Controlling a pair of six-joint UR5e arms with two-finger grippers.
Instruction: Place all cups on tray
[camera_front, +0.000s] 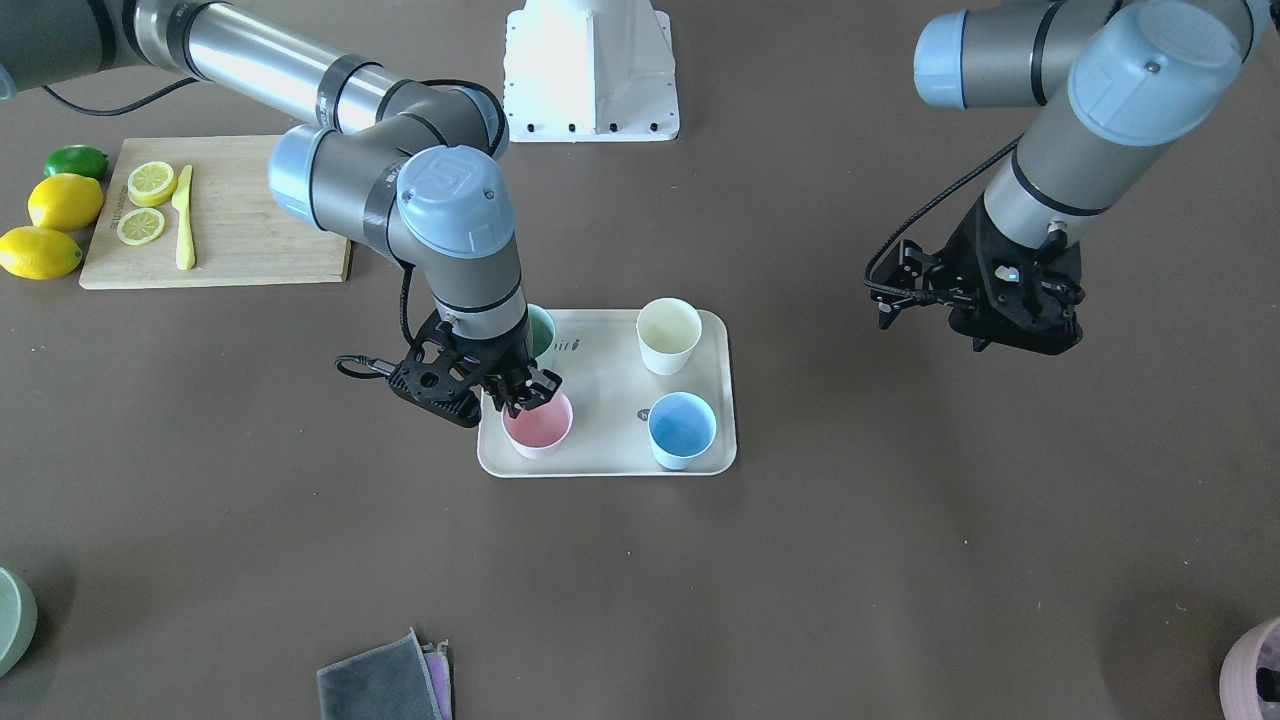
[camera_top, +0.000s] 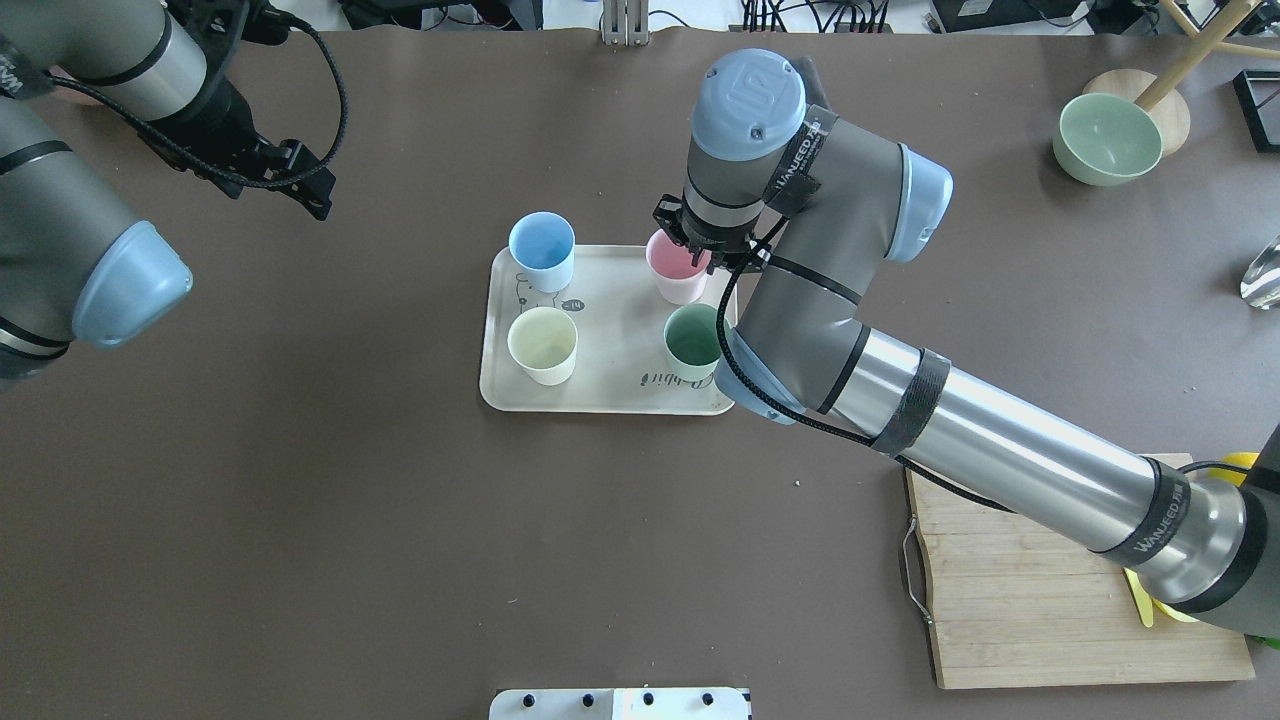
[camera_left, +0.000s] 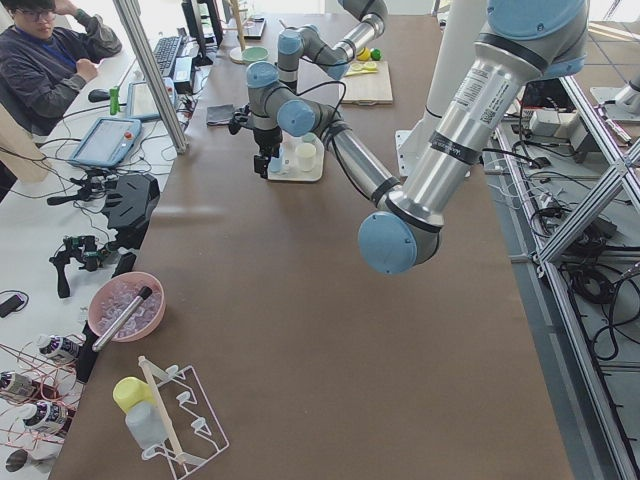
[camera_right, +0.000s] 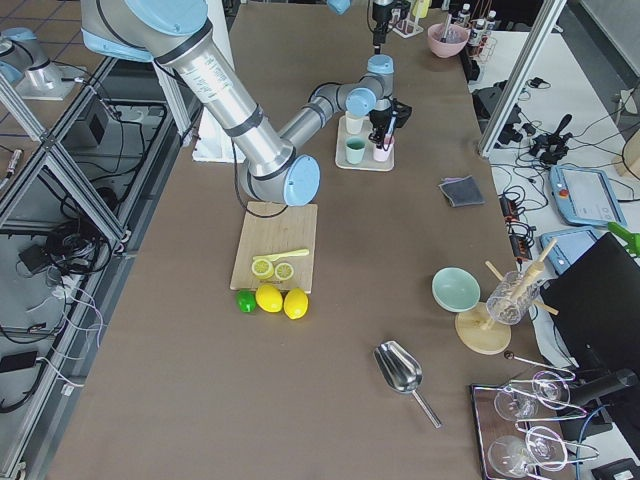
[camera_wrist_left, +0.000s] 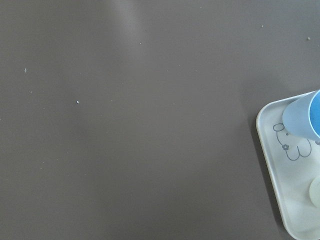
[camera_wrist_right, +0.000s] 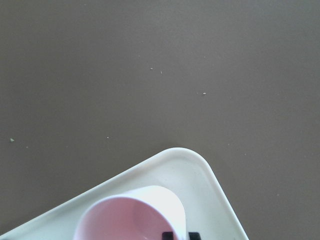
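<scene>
- The brown desk (camera_top: 400, 550) carried the tray (camera_top: 610, 390) near its middle.
- The right pincer (camera_front: 525, 395), nearly closed, straddled the pink cup (camera_front: 537, 425)'s rim at a tray corner; whether it gripped, I cannot tell.
- The left pincer (camera_top: 312, 195) hung well aside; it was wide open.
- The blue cup (camera_top: 541, 250), cream cup (camera_top: 542, 345) and green cup (camera_top: 692, 340) stood on the tray.

1. Dark brown table (camera_wrist_left: 125, 125) fills most of the view.
2. A beige tray (camera_wrist_left: 292, 195) corner sits at 4 o'clock, with a bunny drawing (camera_wrist_left: 292, 145).
3. A blue cup (camera_wrist_left: 302, 117) stands on it at 3 o'clock.
</scene>
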